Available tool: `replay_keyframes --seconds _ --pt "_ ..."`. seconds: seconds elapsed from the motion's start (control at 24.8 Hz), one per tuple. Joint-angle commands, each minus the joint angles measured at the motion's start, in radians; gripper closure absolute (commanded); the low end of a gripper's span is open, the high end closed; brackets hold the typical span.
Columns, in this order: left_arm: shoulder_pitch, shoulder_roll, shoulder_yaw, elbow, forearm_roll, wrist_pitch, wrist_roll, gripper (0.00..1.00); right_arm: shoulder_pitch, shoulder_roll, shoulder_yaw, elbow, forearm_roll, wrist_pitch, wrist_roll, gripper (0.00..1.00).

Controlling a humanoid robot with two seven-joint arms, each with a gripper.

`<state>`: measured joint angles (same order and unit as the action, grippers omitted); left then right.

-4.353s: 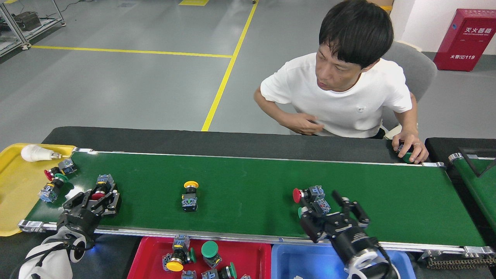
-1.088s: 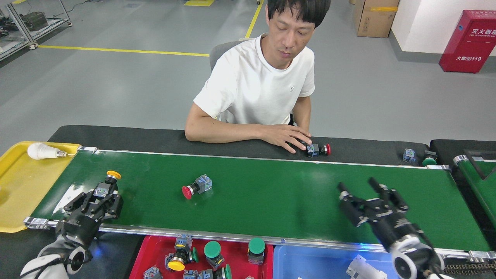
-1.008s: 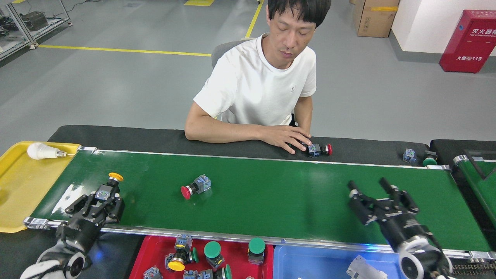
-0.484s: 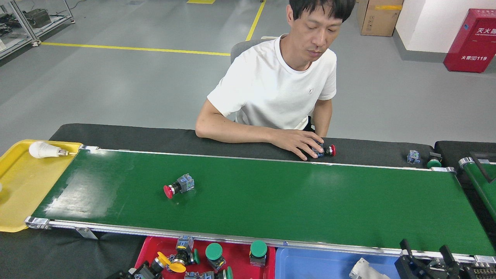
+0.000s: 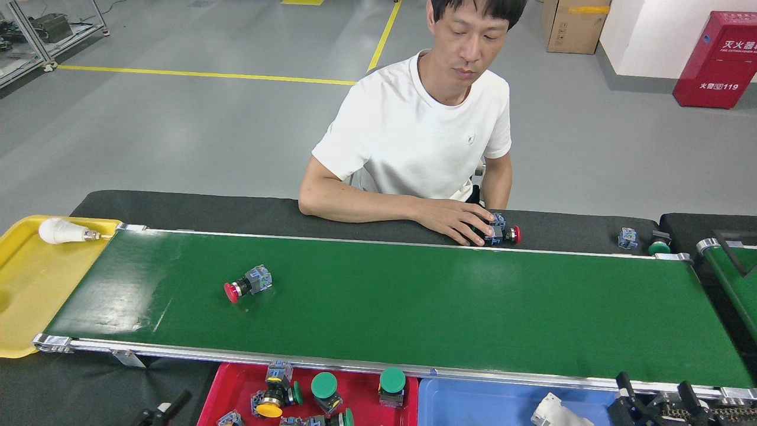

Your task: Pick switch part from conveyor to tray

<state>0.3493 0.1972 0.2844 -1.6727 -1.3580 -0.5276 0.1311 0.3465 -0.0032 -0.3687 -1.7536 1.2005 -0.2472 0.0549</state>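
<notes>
Switch [image 5: 248, 283] lies on the conveyor [image 5: 414, 302], left of centre, well apart from both hands. Right hand [image 5: 656, 399] released at bottom edge; left hand [image 5: 161, 413] state indeterminable. Red tray [image 5: 361, 390] holds several switches.

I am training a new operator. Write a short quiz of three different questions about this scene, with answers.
1. True or false: exactly one switch lies on the conveyor.
2. What colour is that switch's cap? A) green B) red C) yellow
3. Fill in: the bulb lies in the ___ tray.

Key: 1 true. 2 B. 3 yellow.
</notes>
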Motion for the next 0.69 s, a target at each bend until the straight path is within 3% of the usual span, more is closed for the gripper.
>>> replay_keyframes --seconds 0.0,0.16,0.28,0.36,0.48,0.64 --pt "-0.061 -0.016 0.082 0.044 0.034 0.014 -0.097 0.0 0.002 -0.003 -0.006 -0.015 -0.002 -0.021 -0.009 0.02" --pt "-0.202 -0.001 0.11 0.195 0.031 0.011 -0.102 0.0 0.0 -0.001 -0.006 -0.014 -0.002 -0.017 -0.006 0.02" --pt "-0.259 0.053 0.104 0.248 0.026 0.017 -0.102 0.0 -0.001 0.002 -0.006 -0.014 -0.002 -0.014 -0.006 0.02" --pt "-0.3 0.053 0.093 0.28 0.0 0.023 -0.102 0.0 0.0 0.0 -0.006 -0.014 -0.002 -0.021 -0.006 0.02" --pt "-0.42 0.048 0.041 0.386 -0.076 0.067 -0.099 0.0 0.0 0.0 -0.004 -0.012 -0.002 -0.023 -0.009 0.02" --pt "-0.527 0.053 -0.027 0.502 -0.087 0.098 -0.094 0.0 0.002 -0.003 -0.004 -0.012 -0.002 -0.024 -0.009 0.02"
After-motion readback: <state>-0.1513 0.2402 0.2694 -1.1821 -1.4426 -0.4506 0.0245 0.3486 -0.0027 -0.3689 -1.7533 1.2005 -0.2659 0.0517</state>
